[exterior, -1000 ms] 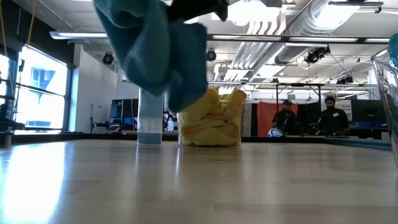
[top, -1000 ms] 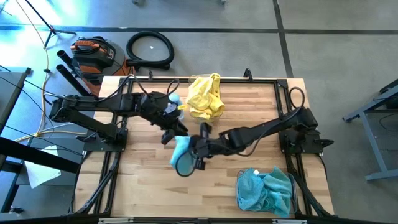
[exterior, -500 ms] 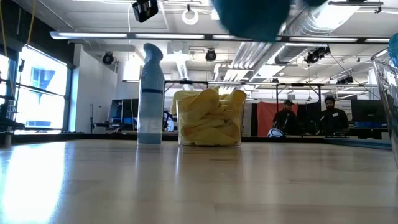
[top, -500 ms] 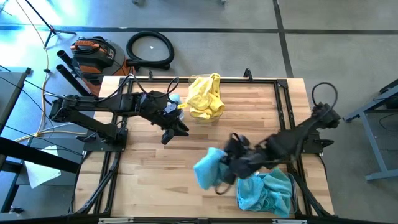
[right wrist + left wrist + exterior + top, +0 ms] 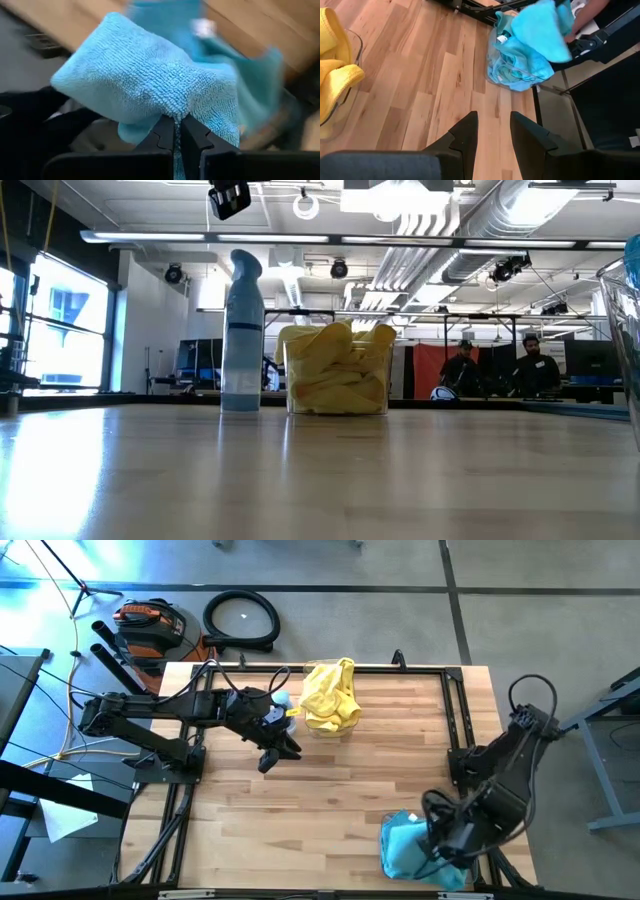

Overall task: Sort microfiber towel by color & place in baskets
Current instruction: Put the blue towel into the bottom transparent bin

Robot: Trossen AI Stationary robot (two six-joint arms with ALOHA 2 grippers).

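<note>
No legible writing or brand marks anywhere. Right gripper (image 5: 176,131) pinches a fold of a teal towel (image 5: 150,85), fingers nearly closed on it; fuzzy looped pile, bunched, no clear long axis. It hangs over the clear basket (image 5: 392,840) of crumpled teal towels (image 5: 405,850) at the table's near right corner. Yellow towels (image 5: 335,375) fill the far basket (image 5: 337,405), beside a spray bottle (image 5: 241,330). Left gripper (image 5: 492,131) empty, fingers slightly apart, above mid-table.

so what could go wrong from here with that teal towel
The right gripper holds the teal towel over the near-right basket, which is already heaped with teal cloths. Released here, the towel might drape over the rim or slide off the pile onto the table.
</note>
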